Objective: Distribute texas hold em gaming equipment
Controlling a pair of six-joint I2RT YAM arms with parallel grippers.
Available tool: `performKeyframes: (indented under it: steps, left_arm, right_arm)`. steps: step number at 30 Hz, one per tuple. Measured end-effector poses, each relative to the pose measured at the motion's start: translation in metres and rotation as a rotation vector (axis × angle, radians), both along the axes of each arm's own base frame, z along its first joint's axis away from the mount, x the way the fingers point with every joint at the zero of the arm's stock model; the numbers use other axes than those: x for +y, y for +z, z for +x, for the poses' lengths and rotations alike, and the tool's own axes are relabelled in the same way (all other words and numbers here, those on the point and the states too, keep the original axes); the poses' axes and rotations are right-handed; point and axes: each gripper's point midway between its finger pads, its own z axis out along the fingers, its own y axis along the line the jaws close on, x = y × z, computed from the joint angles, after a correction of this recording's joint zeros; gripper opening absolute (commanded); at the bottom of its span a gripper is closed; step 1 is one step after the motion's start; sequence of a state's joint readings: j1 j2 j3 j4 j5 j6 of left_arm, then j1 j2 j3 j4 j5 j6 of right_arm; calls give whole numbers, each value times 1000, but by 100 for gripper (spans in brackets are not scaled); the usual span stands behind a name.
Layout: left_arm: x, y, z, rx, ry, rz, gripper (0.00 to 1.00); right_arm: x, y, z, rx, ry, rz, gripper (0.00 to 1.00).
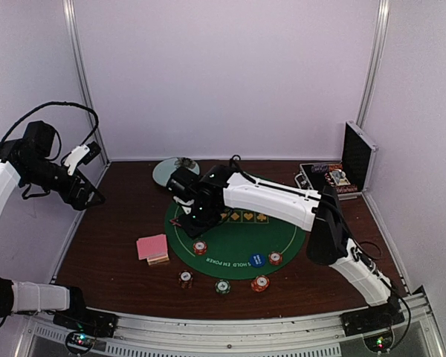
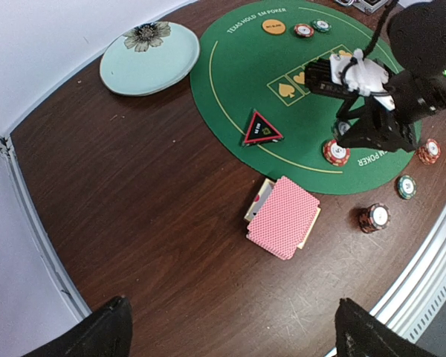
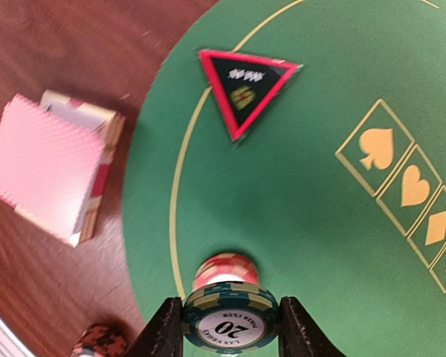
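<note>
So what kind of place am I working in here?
Likely a lab robot cell staged for poker: white wall panels on metal framing, a wooden table, a green Hold'em mat.

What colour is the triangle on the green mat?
Black triangle marker with a red edge; clearest in right wrist view.

Pink cards (image 2: 282, 217) lie on the brown bench (image 2: 134, 193) beside the green mat (image 2: 238, 82); a triangle marker (image 2: 262, 128) sits near the mat's edge.
</note>
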State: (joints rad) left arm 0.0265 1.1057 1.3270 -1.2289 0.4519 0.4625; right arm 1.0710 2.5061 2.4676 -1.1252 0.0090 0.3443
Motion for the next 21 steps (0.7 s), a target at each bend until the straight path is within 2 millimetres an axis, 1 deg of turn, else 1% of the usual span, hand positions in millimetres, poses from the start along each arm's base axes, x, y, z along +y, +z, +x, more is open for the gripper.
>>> performKeyframes:
  steps: [6, 8, 14, 18, 21]
  left_arm:
    - [0, 0, 0, 1, -1, -1, 98]
    - [0, -1, 0, 3, -2, -2, 98]
    - [0, -2, 1, 8, -2, -2, 98]
    - [-1, -3, 2, 14, -3, -5, 98]
    - [-1, -3, 2, 16, -4, -6, 98]
  right_arm:
    - [-2, -11, 32, -15, -56, 32, 41]
    - [2, -17, 37, -19, -62, 43, 41]
    - [14, -39, 37, -11, -68, 57, 42]
    - [20, -46, 38, -13, -65, 68, 42]
    - [24, -48, 39, -17, -67, 80, 42]
